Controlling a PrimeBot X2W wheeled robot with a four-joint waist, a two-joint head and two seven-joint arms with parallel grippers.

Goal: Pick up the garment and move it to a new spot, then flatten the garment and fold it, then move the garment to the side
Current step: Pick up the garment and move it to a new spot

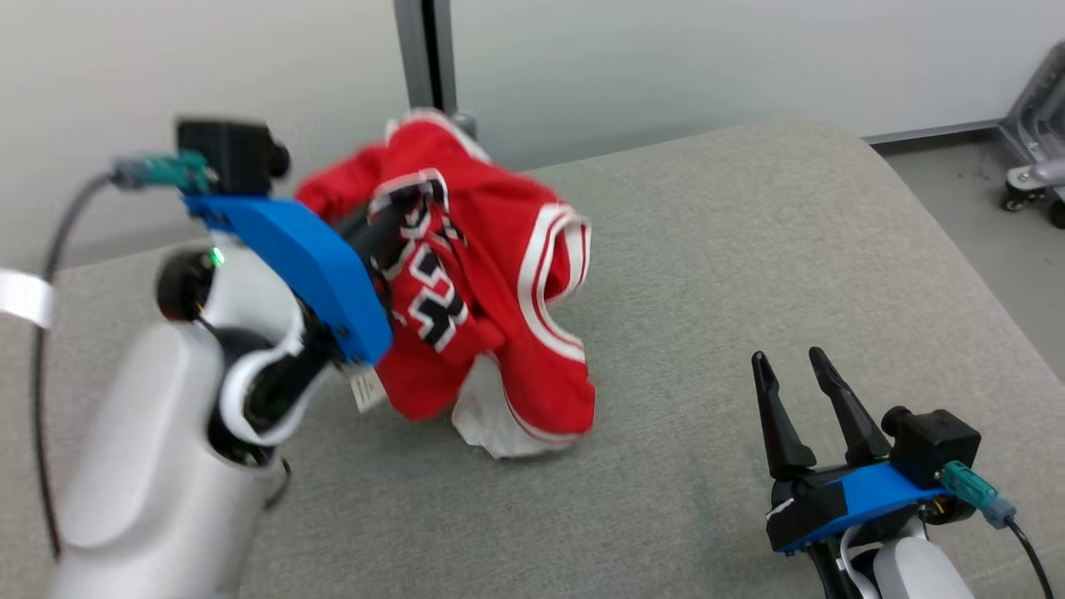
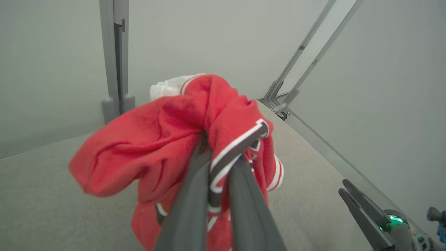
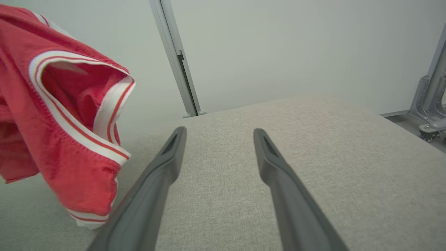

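The garment (image 1: 482,283) is a red jersey with white and black trim, bunched up and hanging above the grey padded table (image 1: 749,249) at the left. My left gripper (image 1: 387,229) is shut on a fold of it; in the left wrist view the fingers (image 2: 195,195) pinch the trimmed edge of the garment (image 2: 156,139). Its lower hem droops down to about the table surface. My right gripper (image 1: 793,359) stands open at the lower right, apart from the cloth, with nothing between its fingers (image 3: 167,157). The garment (image 3: 59,115) hangs at the left of the right wrist view.
A grey metal post (image 1: 426,50) rises behind the table's far edge against a pale wall. A wheeled metal frame (image 1: 1032,150) stands on the floor at the far right. The table's right half lies bare.
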